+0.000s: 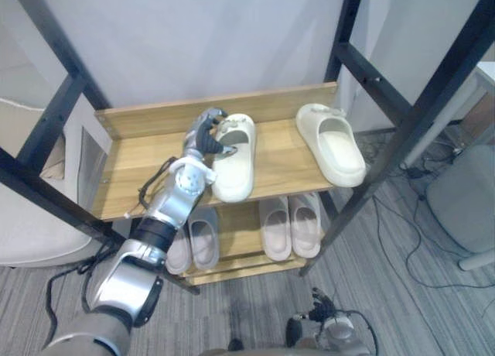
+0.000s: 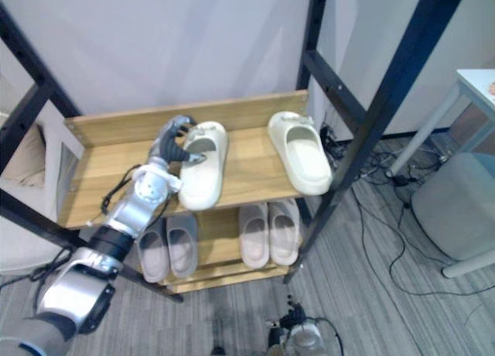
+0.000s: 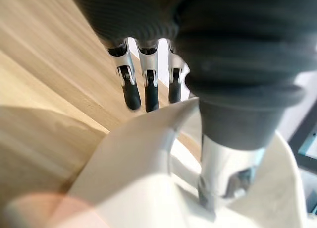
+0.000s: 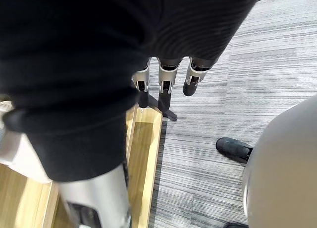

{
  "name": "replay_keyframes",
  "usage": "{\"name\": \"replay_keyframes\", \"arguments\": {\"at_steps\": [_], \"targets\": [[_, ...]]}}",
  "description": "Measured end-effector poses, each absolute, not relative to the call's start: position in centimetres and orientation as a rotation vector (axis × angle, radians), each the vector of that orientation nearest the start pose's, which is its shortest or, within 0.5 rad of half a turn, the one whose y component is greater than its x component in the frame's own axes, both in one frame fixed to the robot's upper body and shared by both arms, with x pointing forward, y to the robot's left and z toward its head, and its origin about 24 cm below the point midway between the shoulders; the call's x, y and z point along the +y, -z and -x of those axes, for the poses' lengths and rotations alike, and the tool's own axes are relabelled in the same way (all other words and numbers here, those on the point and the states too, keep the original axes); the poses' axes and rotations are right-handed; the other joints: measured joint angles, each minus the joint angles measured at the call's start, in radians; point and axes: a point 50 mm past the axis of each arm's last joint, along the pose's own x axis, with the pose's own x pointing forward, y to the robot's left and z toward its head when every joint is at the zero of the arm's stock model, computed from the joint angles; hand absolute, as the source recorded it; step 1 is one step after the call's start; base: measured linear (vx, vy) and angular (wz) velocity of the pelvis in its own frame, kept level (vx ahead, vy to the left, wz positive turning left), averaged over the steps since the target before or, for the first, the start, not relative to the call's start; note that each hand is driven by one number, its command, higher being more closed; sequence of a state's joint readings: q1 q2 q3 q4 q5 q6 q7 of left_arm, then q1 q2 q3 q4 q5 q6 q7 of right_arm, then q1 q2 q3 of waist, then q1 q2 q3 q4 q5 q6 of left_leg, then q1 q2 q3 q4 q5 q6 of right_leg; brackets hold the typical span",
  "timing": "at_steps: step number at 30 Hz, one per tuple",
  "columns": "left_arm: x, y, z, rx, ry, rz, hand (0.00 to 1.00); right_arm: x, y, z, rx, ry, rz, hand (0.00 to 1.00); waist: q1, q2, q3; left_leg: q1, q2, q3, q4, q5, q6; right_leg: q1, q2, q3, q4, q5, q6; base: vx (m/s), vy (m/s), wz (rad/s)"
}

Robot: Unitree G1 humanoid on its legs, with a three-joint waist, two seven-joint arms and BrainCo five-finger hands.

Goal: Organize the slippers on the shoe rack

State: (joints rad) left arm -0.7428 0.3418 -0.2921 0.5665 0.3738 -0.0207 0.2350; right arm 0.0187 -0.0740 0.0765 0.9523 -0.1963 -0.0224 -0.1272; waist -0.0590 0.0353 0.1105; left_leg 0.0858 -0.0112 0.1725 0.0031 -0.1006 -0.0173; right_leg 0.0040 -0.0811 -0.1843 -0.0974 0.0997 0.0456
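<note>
In the left eye view, a wooden shoe rack with black metal posts (image 1: 143,170) stands against a pale wall. Black slanting frame bars (image 1: 46,120) cross in front of its two ends. On the top shelf lie the left cream foam slipper (image 1: 236,174) and the right cream foam slipper (image 1: 334,143), apart from each other. On the lower shelf sit a pair of grey slippers (image 1: 195,244) and a pair of pale beige slippers (image 1: 291,226). The left hand (image 1: 203,135) is at the left cream foam slipper's outer side.

In the right eye view, a grey rounded seat (image 2: 456,209) stands on the striped grey carpet (image 2: 371,271) beside the rack.

In the left wrist view, the fingers (image 3: 131,91) curl down outside the slipper's strap and the thumb (image 3: 223,158) reaches inside its opening, as the hand closes on the strap.

In the right wrist view, the right hand (image 4: 168,77) hangs with straight fingers, holding nothing, over the carpet by the rack's lower corner. A black shoe (image 4: 235,149) is nearby.
</note>
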Motion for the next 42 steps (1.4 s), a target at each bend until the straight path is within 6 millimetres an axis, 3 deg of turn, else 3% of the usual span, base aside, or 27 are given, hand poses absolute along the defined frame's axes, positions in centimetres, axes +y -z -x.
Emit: {"name": "replay_keyframes", "arguments": {"at_steps": [4, 23, 42], "targets": [[14.6, -15.0, -38.1, -0.303, -0.036, -0.859, 1.0, -18.4, 14.3, -14.2, 0.924, 0.04, 0.324, 0.0, -0.014, 0.014, 0.008, 0.0, 0.0, 0.02, 0.0, -0.002, -0.003, -0.002, 0.001, 0.015, 0.0, 0.005, 0.001, -0.01, 0.0, -0.16], [15.1, -15.5, -38.3, -0.298, -0.058, -0.826, 1.0, -18.0, 13.9, -14.2, 0.879, 0.022, 0.322, 0.0, -0.04, 0.016, 0.009, 0.002, 0.006, 0.026, 0.0, -0.005, -0.007, -0.005, 0.009, 0.024, 0.0, 0.006, -0.001, 0.0, -0.004, -0.02], [9.5, -16.4, -38.3, -0.356, 0.068, -0.711, 1.0, -18.0, 13.8, -14.3, 0.875, 0.024, 0.319, 0.0, -0.054, 0.016, 0.01, 0.002, 0.001, 0.023, 0.0, -0.004, -0.006, -0.005, 0.003, 0.021, 0.0, 0.006, -0.001, 0.0, 0.0, 0.0]]}}
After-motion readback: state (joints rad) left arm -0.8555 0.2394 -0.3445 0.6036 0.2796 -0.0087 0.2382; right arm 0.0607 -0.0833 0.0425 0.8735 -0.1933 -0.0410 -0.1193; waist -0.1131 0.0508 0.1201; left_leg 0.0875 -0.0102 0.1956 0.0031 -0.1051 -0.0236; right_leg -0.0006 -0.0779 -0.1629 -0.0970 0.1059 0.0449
